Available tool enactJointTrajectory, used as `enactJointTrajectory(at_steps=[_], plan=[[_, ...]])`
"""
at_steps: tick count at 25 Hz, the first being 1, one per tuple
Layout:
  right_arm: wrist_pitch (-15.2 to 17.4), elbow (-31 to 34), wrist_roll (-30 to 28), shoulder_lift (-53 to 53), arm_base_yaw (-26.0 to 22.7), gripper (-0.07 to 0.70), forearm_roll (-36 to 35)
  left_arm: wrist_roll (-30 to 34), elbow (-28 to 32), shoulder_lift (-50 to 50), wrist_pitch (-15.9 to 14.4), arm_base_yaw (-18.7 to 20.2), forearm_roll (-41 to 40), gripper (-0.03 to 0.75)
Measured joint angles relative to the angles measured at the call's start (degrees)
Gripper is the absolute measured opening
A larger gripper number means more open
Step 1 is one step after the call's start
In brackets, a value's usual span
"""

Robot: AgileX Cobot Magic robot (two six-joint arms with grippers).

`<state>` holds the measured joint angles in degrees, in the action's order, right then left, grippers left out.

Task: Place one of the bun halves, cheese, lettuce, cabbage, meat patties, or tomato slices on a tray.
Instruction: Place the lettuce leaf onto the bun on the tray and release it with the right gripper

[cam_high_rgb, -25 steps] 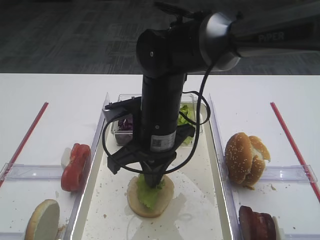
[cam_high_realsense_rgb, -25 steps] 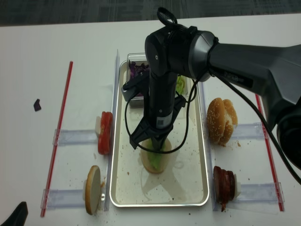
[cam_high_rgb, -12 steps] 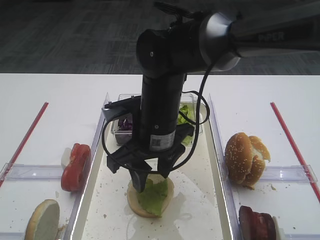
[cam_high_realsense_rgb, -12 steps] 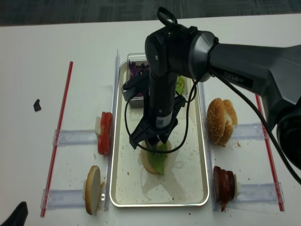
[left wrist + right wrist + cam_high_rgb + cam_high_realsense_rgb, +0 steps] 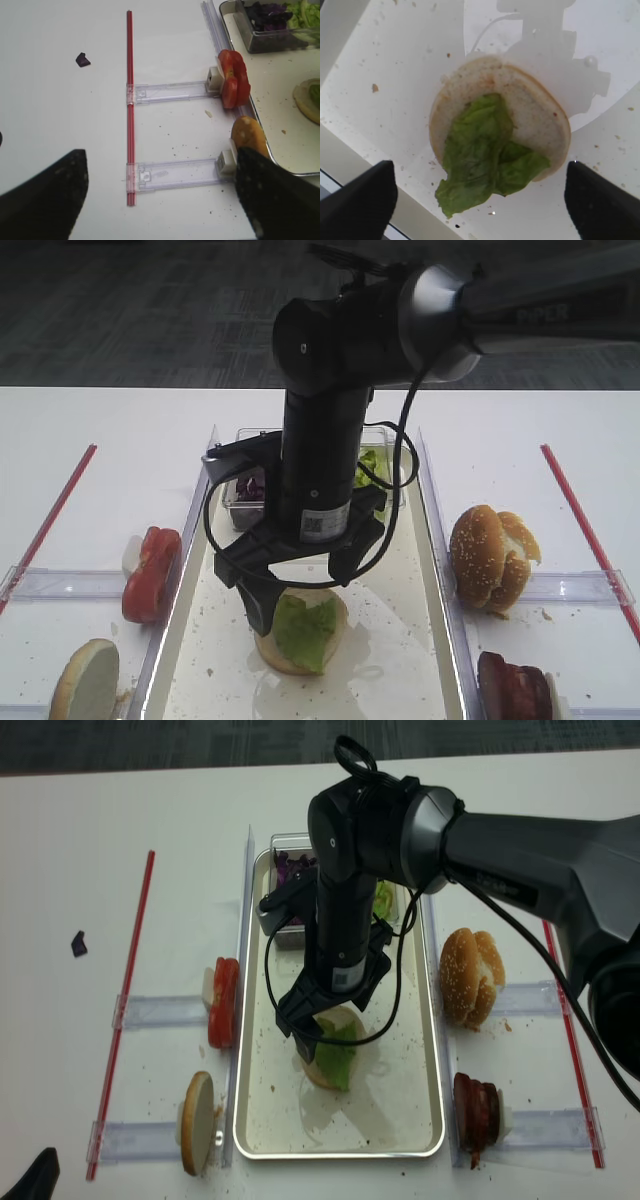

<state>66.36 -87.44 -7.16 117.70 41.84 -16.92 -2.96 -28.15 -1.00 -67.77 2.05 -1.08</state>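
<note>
A crinkled green lettuce (image 5: 479, 150) leaf lies on a pale bun half (image 5: 535, 115) in the middle of the cream tray (image 5: 395, 60). My right gripper (image 5: 482, 197) hangs straight above it, open wide, with its dark fingertips (image 5: 365, 195) to either side and nothing between them. From outside, the right gripper (image 5: 300, 600) stands just over the lettuce (image 5: 305, 630) on the tray (image 5: 400, 640). My left gripper (image 5: 160, 200) is open over bare table left of the tray, empty.
Tomato slices (image 5: 152, 572) and a bun half (image 5: 88, 680) stand in holders left of the tray. Sesame bun halves (image 5: 490, 555) and meat patties (image 5: 515, 685) stand to its right. A clear box with cabbage (image 5: 250, 490) sits at the tray's far end. Red strips (image 5: 130, 100) border the table.
My right gripper has gone from shut on the lettuce to wide open. The leaf has dropped flat onto the bun half. The left arm has not moved.
</note>
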Motion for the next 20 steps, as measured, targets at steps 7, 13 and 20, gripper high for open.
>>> enactJointTrajectory(at_steps=[7,13,20], plan=[[0.17,0.00,0.00,0.00,0.00,0.690,0.00,0.00,0.00,0.00,0.00,0.00,0.00,0.554],[1.80,0.00,-1.05,0.00,0.00,0.692,1.67,0.00,0.00,0.00,0.00,0.00,0.00,0.554],[3.10,-6.27,-1.07,0.00,0.00,0.692,5.00,0.00,0.00,0.00,0.00,0.00,0.00,0.554]])
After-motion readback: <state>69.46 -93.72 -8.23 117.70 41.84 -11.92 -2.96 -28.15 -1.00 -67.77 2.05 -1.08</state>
